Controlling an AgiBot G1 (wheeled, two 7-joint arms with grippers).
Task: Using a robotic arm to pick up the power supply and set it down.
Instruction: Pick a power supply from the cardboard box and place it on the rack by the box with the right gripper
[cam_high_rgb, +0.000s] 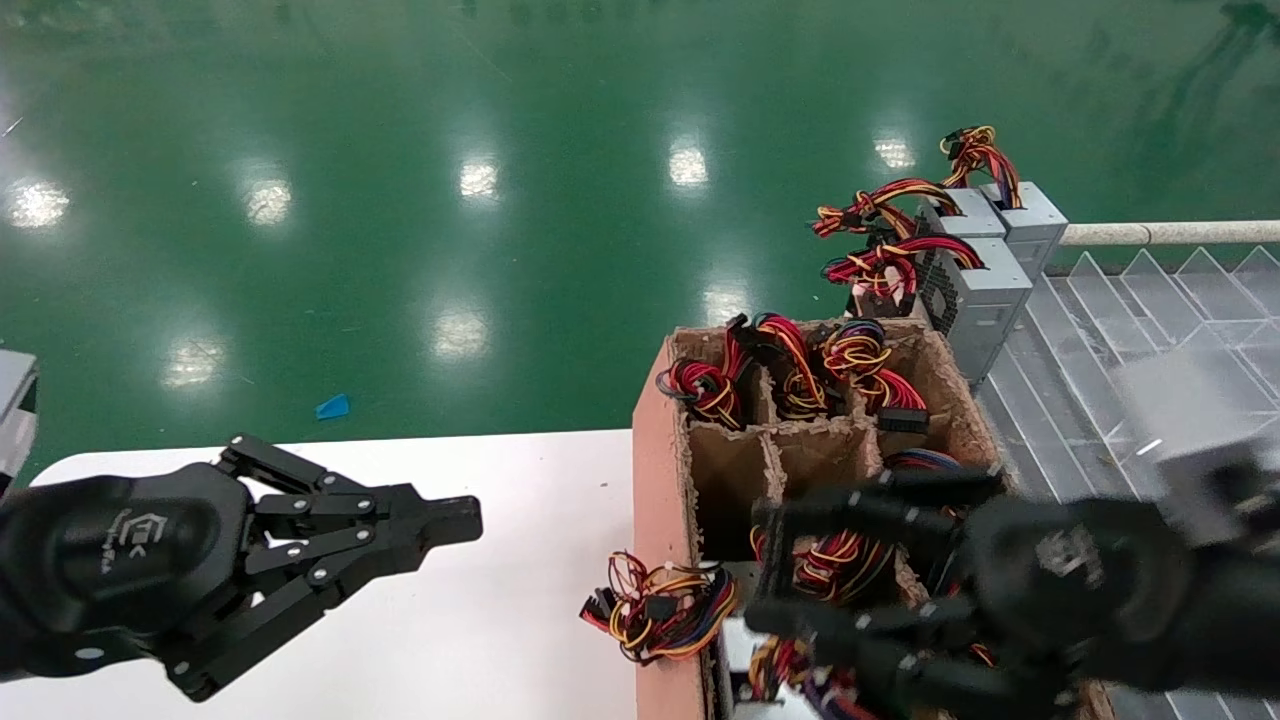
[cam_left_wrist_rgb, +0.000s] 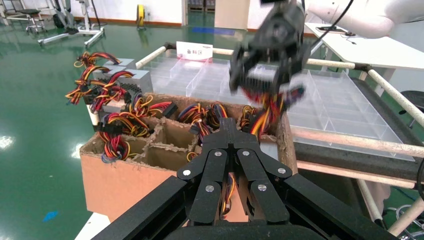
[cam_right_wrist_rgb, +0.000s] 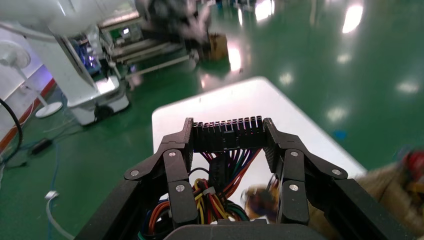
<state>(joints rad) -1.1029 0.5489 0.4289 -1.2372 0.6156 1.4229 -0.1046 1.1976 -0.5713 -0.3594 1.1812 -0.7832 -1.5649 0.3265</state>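
- Over on the left, the left gripper (cam_high_rgb: 455, 520) hangs above the white worktop (cam_high_rgb: 480, 620), jaws pressed together on nothing. It looks parked, clear of the action.
- Just ahead of those jaws stands the cardboard box (cam_high_rgb: 655, 480), its dividers stuffed with wire bundles. A wire bundle (cam_high_rgb: 655, 605) hangs over the side wall of the box, above the worktop.
- Now the right gripper (cam_high_rgb: 770, 570), low over the near cells of the box, jaws clamped on a black connector (cam_right_wrist_rgb: 227, 135) with coloured wires trailing beneath. My read: it's lifting a power supply (cam_left_wrist_rgb: 265, 75) by its harness, since the case sits too deep in its cell to pinch.
- Beyond those jaws, finished power supplies (cam_high_rgb: 985, 280) stand in a row by the clear tray (cam_high_rgb: 1100, 330), likely the set-down spot.
- The right wrist view alone shows the connector squarely between the jaws; the head view blurs it.
- The left wrist view catches that gripper from across the box, with what seems a grey case and wires beneath it.
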